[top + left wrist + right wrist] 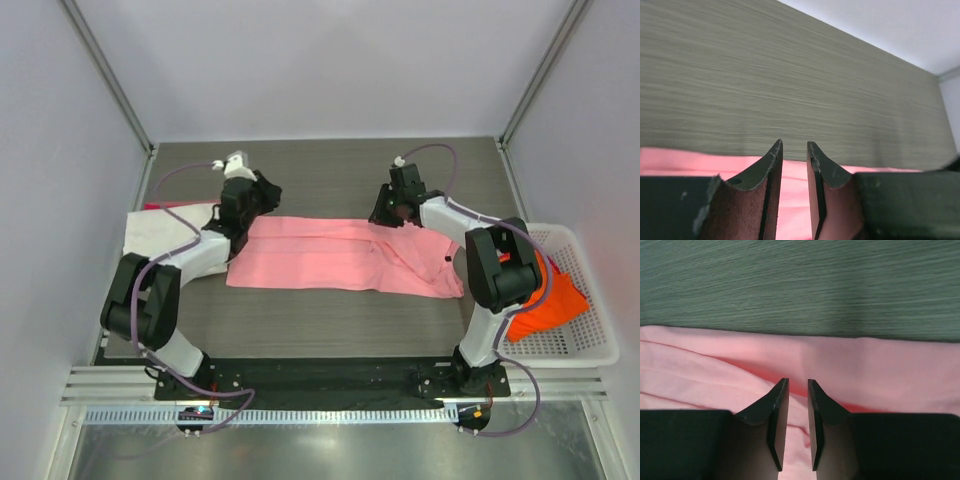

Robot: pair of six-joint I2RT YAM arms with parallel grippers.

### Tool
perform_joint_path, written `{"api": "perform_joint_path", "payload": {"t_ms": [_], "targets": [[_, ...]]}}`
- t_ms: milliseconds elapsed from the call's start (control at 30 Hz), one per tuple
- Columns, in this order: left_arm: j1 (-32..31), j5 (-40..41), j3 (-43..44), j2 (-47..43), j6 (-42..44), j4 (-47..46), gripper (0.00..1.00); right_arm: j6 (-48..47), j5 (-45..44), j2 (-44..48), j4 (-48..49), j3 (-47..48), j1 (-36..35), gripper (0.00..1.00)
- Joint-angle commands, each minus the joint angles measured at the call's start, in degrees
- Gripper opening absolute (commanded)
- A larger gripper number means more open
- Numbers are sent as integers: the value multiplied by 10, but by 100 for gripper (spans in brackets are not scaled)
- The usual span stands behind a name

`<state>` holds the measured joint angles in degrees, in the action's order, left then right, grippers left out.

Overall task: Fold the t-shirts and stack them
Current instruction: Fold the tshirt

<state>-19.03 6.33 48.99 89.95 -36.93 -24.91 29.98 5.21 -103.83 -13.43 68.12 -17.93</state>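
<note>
You've got the pink t-shirt [340,255] flat on the table [330,180]; left gripper [794,144] and right gripper [798,381] sit over its far edge, jaws narrow, gripping nothing

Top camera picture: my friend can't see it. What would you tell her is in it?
A light pink t-shirt lies spread across a grey table, with the left gripper and right gripper at its far edge. A cream-white shirt lies at the left, and an orange shirt sits in a white basket at the right.
</note>
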Motion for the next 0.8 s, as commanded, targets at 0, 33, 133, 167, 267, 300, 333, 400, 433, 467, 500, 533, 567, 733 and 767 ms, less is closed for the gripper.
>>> {"api": "perform_joint_path", "payload": {"t_ms": [0,33,133,167,267,300,333,400,433,467,500,533,567,733,767], "targets": [[-43,-32,67,42,7,69,28,-13,-9,-22,-5,39,-18,26],[-48,-39,79,50,3,82,29,-14,-8,-28,-6,40,-23,24],[-66,-61,117,88,-21,100,30,-26,-13,-37,-19,36,-32,21],[-71,-72,142,101,-24,107,30,-31,-15,-36,-20,31,-37,21],[-86,-97,181,143,-24,148,29,-33,-13,-25,-24,1,-49,20],[-92,-101,200,152,-24,155,29,-35,-9,-10,-25,-8,-54,19],[-94,-110,207,167,-27,162,29,-36,-4,2,-25,-30,-61,18],[-99,-119,218,181,-32,165,28,-36,8,28,-20,-67,-82,18],[-100,-136,228,192,-38,166,27,-35,20,59,-19,-78,-85,18],[-101,-141,232,196,-41,166,27,-35,42,73,-16,-89,-89,18],[-105,-148,235,200,-44,166,27,-34,48,89,-14,-105,-89,18],[-108,-155,240,208,-47,162,27,-37,49,118,-17,-111,-89,18],[-113,-160,244,211,-49,160,27,-40,39,134,-22,-113,-89,18],[-125,-192,261,231,-68,151,27,-46,-6,196,-53,-111,-56,29],[-127,-196,265,236,-70,148,28,-47,-11,203,-54,-111,-49,31]]}}
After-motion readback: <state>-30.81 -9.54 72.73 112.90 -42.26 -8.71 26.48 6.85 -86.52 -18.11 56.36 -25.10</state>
